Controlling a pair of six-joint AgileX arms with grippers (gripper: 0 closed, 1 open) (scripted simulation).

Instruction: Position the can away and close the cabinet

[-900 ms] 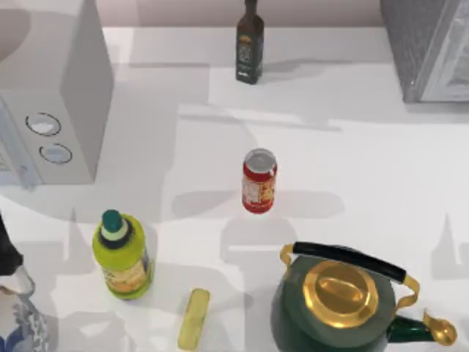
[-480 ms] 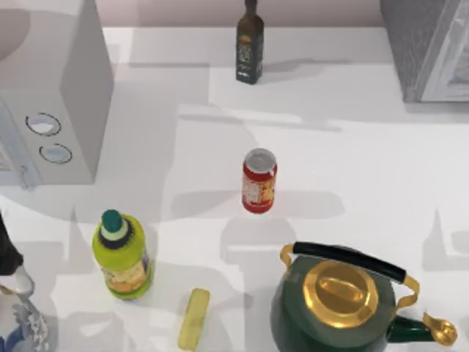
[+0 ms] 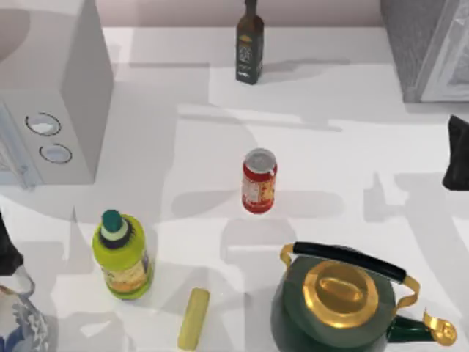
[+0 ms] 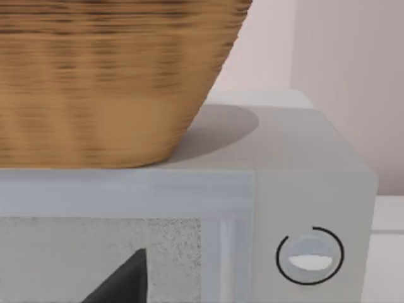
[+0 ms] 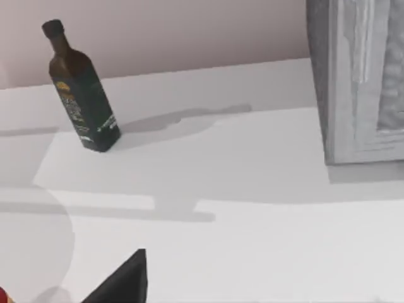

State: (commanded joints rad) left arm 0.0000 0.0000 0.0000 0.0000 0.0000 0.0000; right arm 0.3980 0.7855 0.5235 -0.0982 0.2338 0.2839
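Near edge, about 5 o'clock of table centre: green kettle (image 3: 333,304) with gold lid; yellow bar (image 3: 193,318) at 6–7 o'clock; yellow-green bottle (image 3: 122,255) at 8 o'clock. Left arm (image 3: 9,253) parked at the left edge, around 8 o'clock; cannot tell its grip state. The can (image 3: 259,180) stands upright at the table (image 3: 330,161) centre, untouched, well apart from everything. Right arm (image 3: 458,154) is at the right edge, 3 o'clock, far from the can; a dark fingertip (image 5: 123,281) shows in the right wrist view, and I cannot tell whether the grip is released or clenched. White box (image 3: 51,110) with dials at 10 o'clock, dark bottle (image 3: 250,45) at 12, the cabinet (image 3: 429,48) at 1–2 o'clock. Step judged: reach for the can. Do it well: come in from the 3 o'clock side, stay above the kettle handle, fingers wide, grip mid-body, keep the can upright.
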